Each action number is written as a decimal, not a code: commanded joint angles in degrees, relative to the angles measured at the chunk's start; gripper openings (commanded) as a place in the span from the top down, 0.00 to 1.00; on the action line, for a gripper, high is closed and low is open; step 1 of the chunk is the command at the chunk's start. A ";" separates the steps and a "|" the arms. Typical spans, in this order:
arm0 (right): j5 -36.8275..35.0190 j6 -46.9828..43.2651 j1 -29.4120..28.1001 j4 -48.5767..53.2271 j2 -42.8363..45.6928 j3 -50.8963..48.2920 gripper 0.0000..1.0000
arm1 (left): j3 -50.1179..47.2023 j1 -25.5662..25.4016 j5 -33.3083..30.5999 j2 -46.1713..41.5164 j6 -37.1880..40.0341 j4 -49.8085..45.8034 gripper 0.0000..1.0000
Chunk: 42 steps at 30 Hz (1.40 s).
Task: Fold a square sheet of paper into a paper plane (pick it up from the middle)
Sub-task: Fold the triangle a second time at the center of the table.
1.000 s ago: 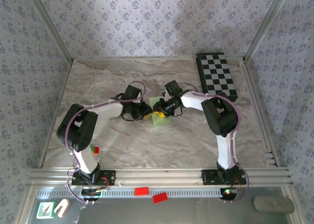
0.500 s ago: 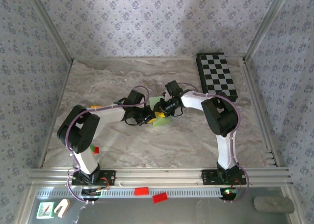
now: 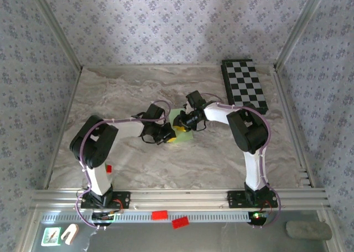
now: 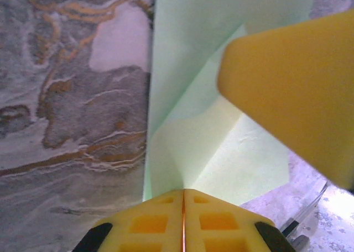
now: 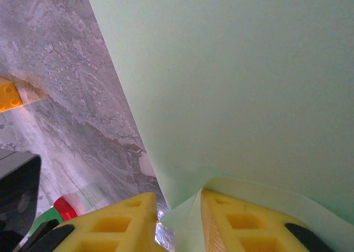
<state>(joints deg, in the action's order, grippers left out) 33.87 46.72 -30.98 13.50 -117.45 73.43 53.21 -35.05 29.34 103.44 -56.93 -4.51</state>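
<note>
A small red block lies on the marble tabletop near the near left corner, beside the left arm. In the left wrist view, the left gripper has its two yellow fingers pressed together with no gap, and they pinch the near edge of the square sheet of paper. This light-green sheet lies about in the middle of the tabletop, and one part is folded over with a visible crease. From the right side, the right gripper reaches onto the same sheet. Its fingers stand a little apart, and a raised fold of the paper sits in the gap between them. The checkered board lies flat at the far right corner, well apart from the paper.
</note>
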 commanded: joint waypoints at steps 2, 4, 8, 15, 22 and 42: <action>-1.44 0.48 0.40 1.99 -1.99 0.75 0.71 | 1.94 -0.63 1.18 1.15 1.54 -1.68 0.91; -1.42 0.65 0.40 2.06 -2.00 0.75 0.71 | 2.06 -0.59 1.32 1.27 1.65 -1.81 0.91; -1.26 0.88 0.50 1.65 -1.70 0.66 0.70 | 2.09 -0.72 1.42 1.59 1.82 -1.90 0.91; -0.06 1.27 0.97 0.11 1.02 0.63 0.70 | 2.33 -0.81 1.00 1.94 2.03 -2.25 0.91; -0.29 -0.01 1.41 0.79 3.34 0.02 0.69 | 2.65 -0.83 0.72 2.12 2.51 -2.41 0.91; -1.79 -6.44 1.58 4.16 2.98 0.29 0.70 | 3.06 -0.90 0.74 2.31 2.87 -2.78 0.91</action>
<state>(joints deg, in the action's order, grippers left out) 32.34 41.95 -29.15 15.29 -113.73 72.90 54.83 -35.53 29.34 105.23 -55.11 -5.87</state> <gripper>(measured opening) 0.300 0.090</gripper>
